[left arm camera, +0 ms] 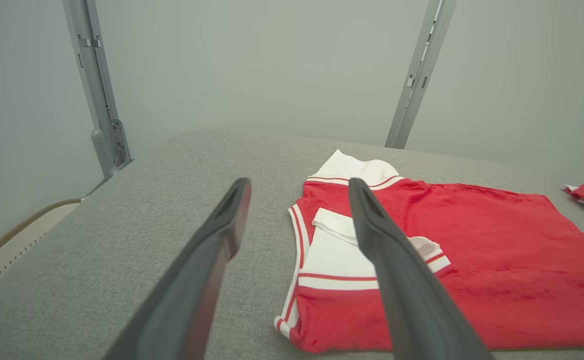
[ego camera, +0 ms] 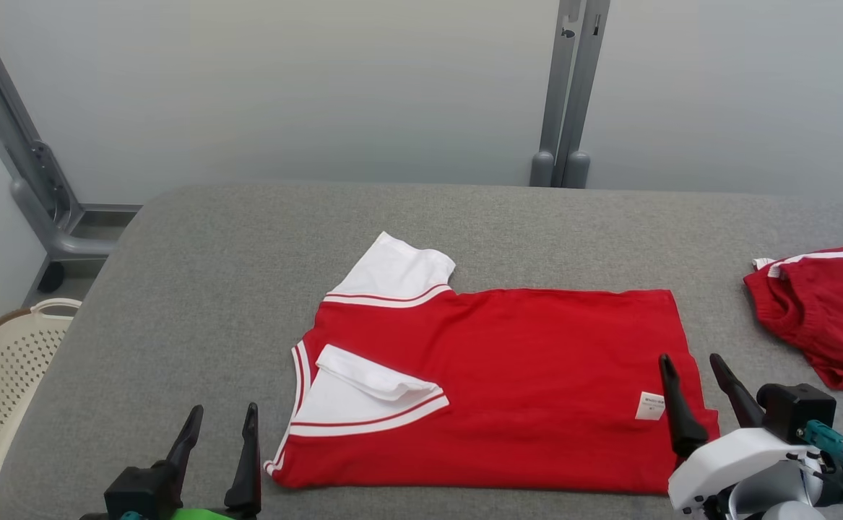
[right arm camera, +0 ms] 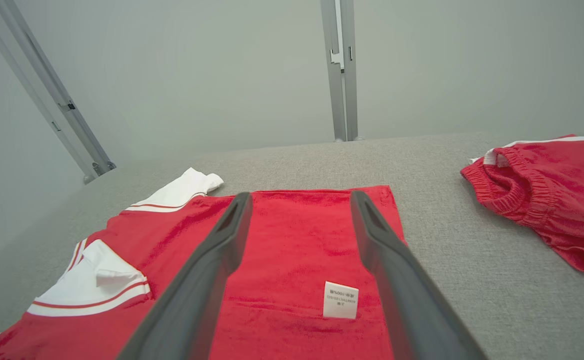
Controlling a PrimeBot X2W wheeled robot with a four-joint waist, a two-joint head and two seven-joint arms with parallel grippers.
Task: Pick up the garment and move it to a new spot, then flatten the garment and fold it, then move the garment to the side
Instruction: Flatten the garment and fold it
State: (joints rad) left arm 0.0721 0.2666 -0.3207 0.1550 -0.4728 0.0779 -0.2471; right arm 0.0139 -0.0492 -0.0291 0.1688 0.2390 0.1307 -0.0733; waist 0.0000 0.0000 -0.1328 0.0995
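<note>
The garment [ego camera: 522, 383] is a red shirt with white, red-striped sleeves, lying flat in the middle of the grey table [ego camera: 212, 289] with its near long edge folded over and one sleeve laid on top. A white label [ego camera: 650, 405] shows near its right end. My left gripper [ego camera: 222, 419] stands open at the table's near edge, left of the collar end, touching nothing. My right gripper [ego camera: 690, 365] is open above the garment's right end, close to the label. In the wrist views the garment [left arm camera: 472, 260] [right arm camera: 297, 250] lies beyond the open fingers [left arm camera: 221, 225] [right arm camera: 226, 240].
A second red garment with a white stripe [ego camera: 826, 310] is bunched at the table's right edge, also in the right wrist view [right arm camera: 547, 185]. A cream perforated basket [ego camera: 2, 375] stands on the floor left of the table. Grey frame posts [ego camera: 569, 94] rise behind.
</note>
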